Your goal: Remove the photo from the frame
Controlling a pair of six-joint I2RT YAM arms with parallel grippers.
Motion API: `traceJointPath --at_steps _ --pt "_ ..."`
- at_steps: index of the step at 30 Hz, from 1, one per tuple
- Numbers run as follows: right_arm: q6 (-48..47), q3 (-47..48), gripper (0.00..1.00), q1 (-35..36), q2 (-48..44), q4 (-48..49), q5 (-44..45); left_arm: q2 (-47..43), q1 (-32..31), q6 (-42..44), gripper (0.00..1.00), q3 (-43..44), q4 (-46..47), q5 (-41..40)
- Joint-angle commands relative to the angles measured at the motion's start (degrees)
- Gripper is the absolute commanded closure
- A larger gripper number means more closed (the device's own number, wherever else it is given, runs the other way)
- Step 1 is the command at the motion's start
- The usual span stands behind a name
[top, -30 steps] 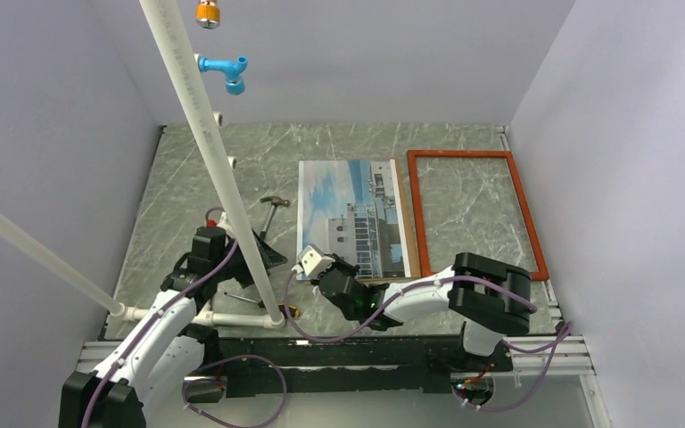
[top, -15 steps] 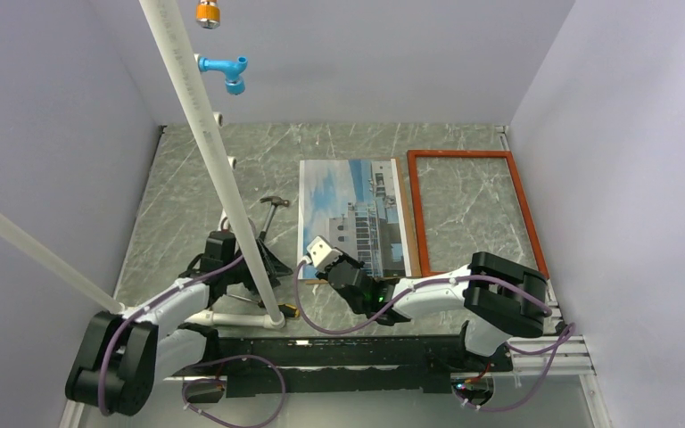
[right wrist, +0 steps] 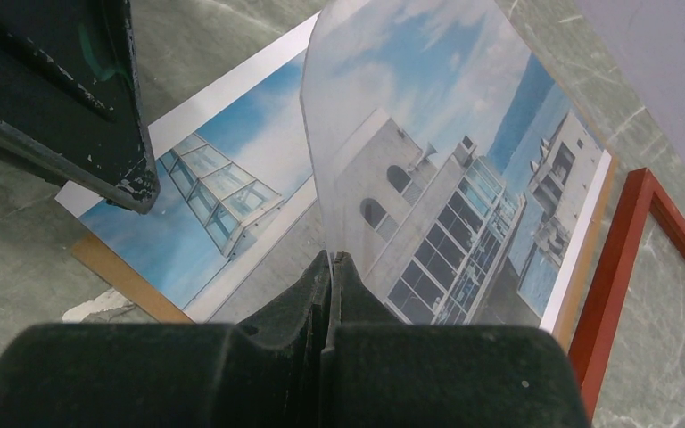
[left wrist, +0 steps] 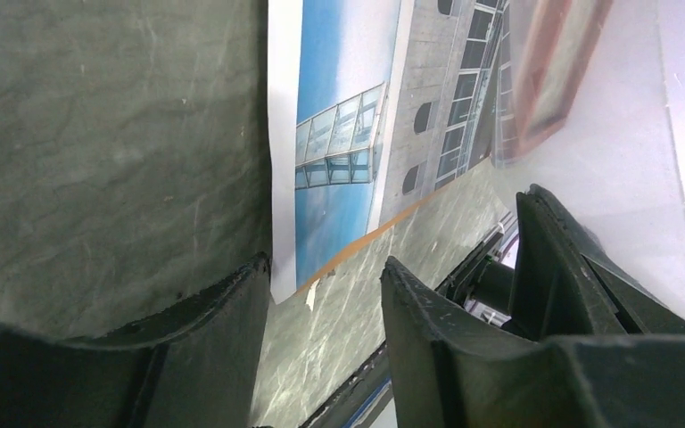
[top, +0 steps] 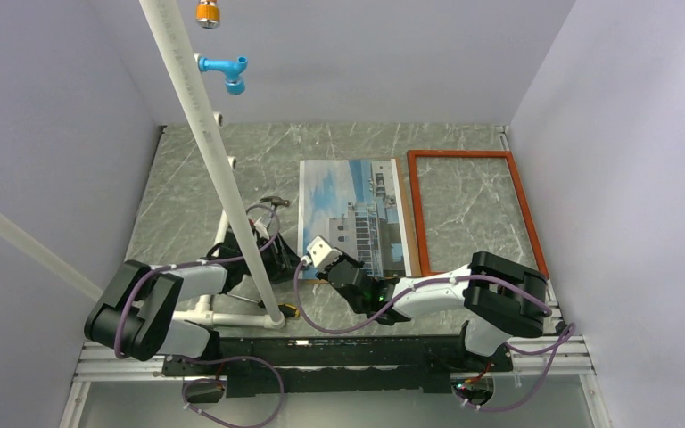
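The photo (top: pixel 352 218) lies flat on the marble table, building print up, with its brown board (right wrist: pixel 116 267) showing along the near edge. The empty reddish-brown frame (top: pixel 473 209) lies beside it on the right, apart from it. My right gripper (right wrist: pixel 332 259) is shut on a clear sheet (right wrist: pixel 410 134), which stands tilted up over the print. In the overhead view that gripper (top: pixel 317 253) is at the photo's near-left corner. My left gripper (left wrist: pixel 325 276) is open just left of that corner, low over the table, with nothing between its fingers (left wrist: pixel 232 303).
A white pipe (top: pixel 205 134) slants across the left half over my left arm. A small hammer (top: pixel 272 203) lies left of the photo. A blue fitting (top: pixel 225 71) and an orange one (top: pixel 207 12) hang at the back. Walls close in on three sides.
My left arm has swung right and down to the photo's near-left corner, its jaws narrowing. The right gripper shifted slightly right, then held still with the clear sheet.
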Motion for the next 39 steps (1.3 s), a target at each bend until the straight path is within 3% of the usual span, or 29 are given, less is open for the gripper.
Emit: traceJointPath --at_steps 1,11,23,27,29,39 --pt "1.70 -0.11 1.00 -0.28 -1.44 0.80 -0.72 -0.83 -0.34 -0.75 0.49 1.78 2.80 -1.12" --pt "1.88 0.11 1.00 -0.33 -1.29 0.54 -1.16 0.22 -0.45 -3.05 0.65 3.48 5.72 0.88" --pt "1.92 0.22 1.00 -0.35 -1.30 0.30 -1.63 2.89 -0.82 -0.95 0.71 5.97 1.57 -2.46" --pt "2.02 -0.08 1.00 -0.40 -1.80 0.28 -1.69 4.41 -0.84 0.00 0.89 7.11 0.59 -3.04" --pt "1.97 -0.06 1.00 -0.34 -1.81 0.21 -1.61 4.03 -0.89 0.91 0.99 7.94 -1.36 -3.84" --pt "2.09 0.23 1.00 -0.76 -1.46 0.03 -1.65 -9.45 -0.85 7.33 1.00 11.15 -21.95 -8.65"
